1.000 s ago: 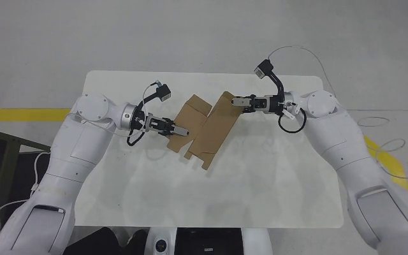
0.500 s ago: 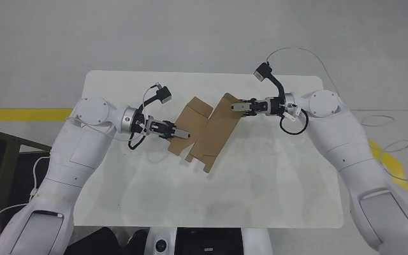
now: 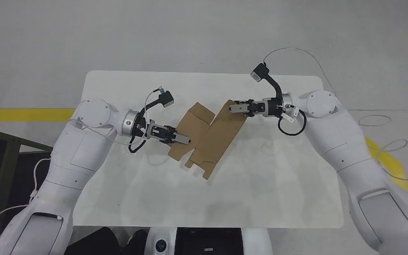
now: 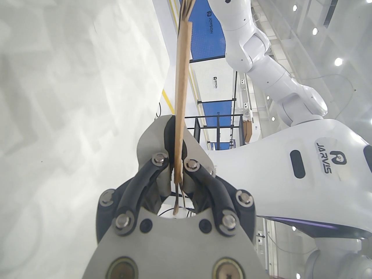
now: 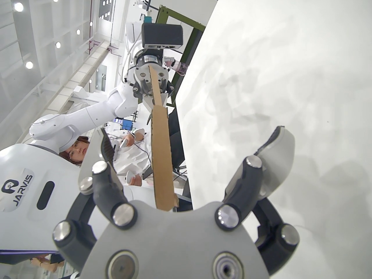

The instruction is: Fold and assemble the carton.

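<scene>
The carton (image 3: 207, 131) is a flat brown cardboard blank, held well above the white table (image 3: 287, 178) near its middle. My left gripper (image 3: 179, 136) is shut on the carton's left edge; in the left wrist view the carton (image 4: 183, 59) runs edge-on out of the clamped left gripper (image 4: 175, 129). My right gripper (image 3: 234, 108) sits at the carton's far right corner. In the right wrist view the right gripper (image 5: 190, 134) is open, and the carton's edge (image 5: 159, 152) stands between its spread fingers, closer to one of them. The left gripper (image 5: 151, 88) shows at the carton's other end.
The table's bare top (image 5: 290, 59) stretches around and in front of the carton. A dark metal frame (image 3: 9, 153) stands off the table's left side, and a thin cable (image 3: 376, 121) lies on the floor to the right.
The carton and my left gripper have shifted slightly toward the table's near side. My right gripper has edged left and nearer along with the carton's corner.
</scene>
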